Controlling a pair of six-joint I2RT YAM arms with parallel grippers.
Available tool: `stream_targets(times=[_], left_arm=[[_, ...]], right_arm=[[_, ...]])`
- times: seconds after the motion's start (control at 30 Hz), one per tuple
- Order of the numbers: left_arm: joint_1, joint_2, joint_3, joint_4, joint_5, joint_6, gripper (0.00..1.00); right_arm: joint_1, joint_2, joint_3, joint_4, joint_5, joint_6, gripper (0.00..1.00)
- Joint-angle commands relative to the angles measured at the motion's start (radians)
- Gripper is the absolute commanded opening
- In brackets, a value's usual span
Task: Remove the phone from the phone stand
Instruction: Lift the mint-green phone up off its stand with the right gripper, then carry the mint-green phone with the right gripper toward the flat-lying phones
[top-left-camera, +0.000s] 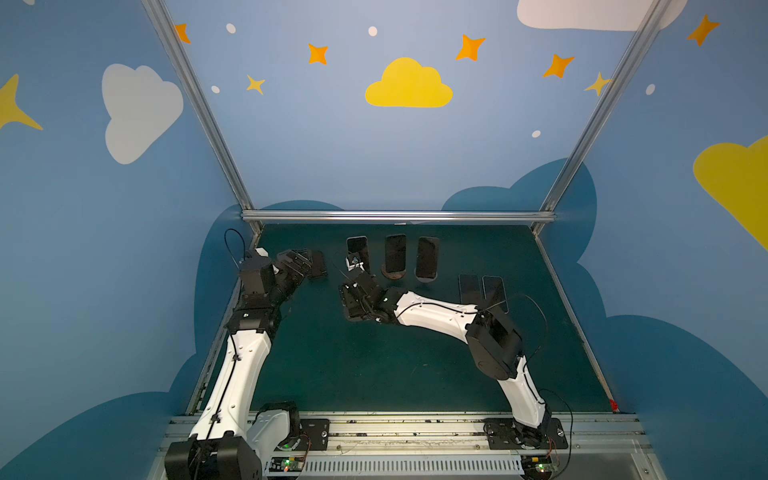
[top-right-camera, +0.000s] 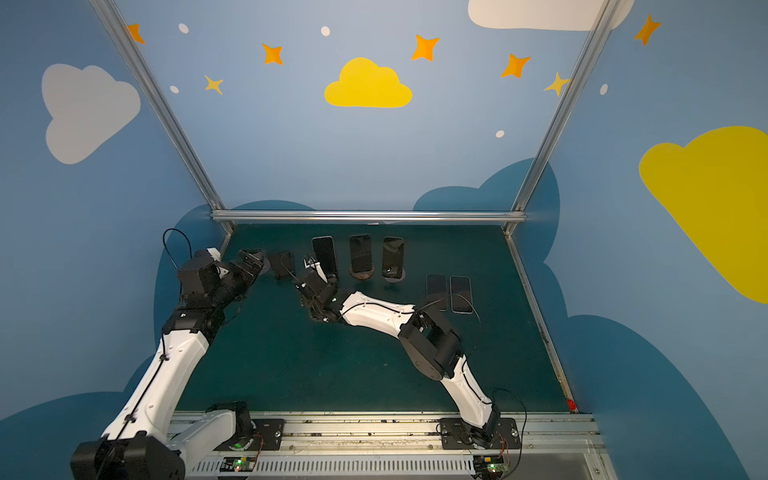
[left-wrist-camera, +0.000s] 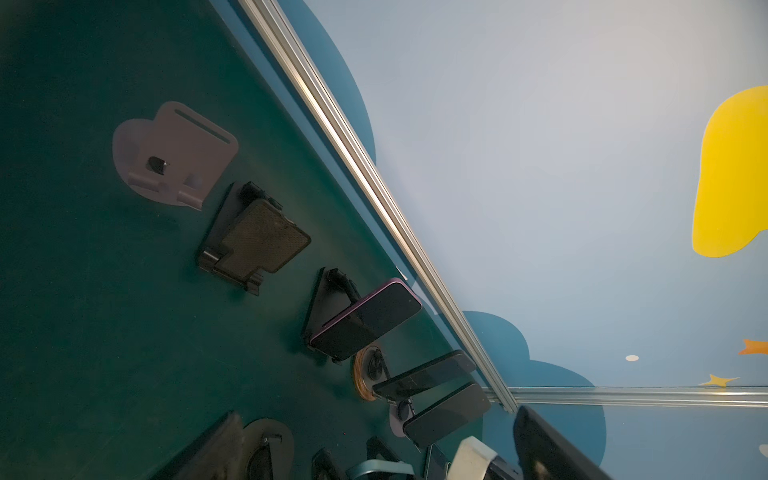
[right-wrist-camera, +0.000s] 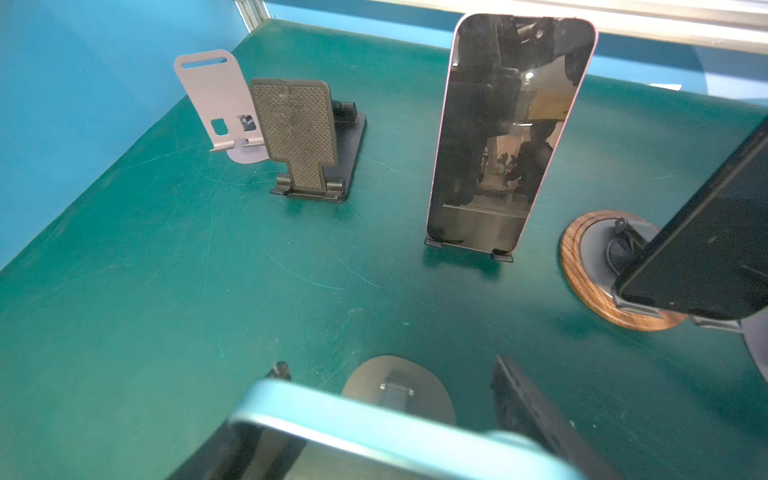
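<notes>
A light blue phone (right-wrist-camera: 374, 419) lies across the bottom of the right wrist view. My right gripper (right-wrist-camera: 390, 370) is shut on it, a black finger (right-wrist-camera: 523, 399) along each side. Just beyond the phone's top edge stands its grey stand (right-wrist-camera: 428, 395), an oval base with a short post. Whether the phone still rests on the stand I cannot tell. In both top views my right gripper (top-left-camera: 358, 276) (top-right-camera: 316, 284) covers the phone and stand, in front of the back row. My left gripper (top-left-camera: 307, 259) (left-wrist-camera: 376, 419) is open and empty at the back left.
Along the back stand an empty grey stand (right-wrist-camera: 212, 91), an empty black stand (right-wrist-camera: 299, 133), a pink-edged phone (right-wrist-camera: 511, 133) on a black stand, a dark phone on a wooden-ringed stand (right-wrist-camera: 582, 282) and a third standing phone (top-left-camera: 428, 257). Two phones (top-left-camera: 484, 291) lie flat at right.
</notes>
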Motion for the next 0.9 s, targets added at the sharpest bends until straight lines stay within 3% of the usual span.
stream_targets(times=[0.0, 0.87], left_arm=[[0.003, -0.01, -0.007, 0.024, 0.009, 0.005, 1.0], [-0.02, -0.008, -0.001, 0.042, 0.046, 0.015, 1.0]], right_arm=[[0.009, -0.075, -0.019, 0.026, 0.017, -0.032, 0.7], [0.028, -0.206, -0.094, 0.068, 0.061, -0.095, 0.65]])
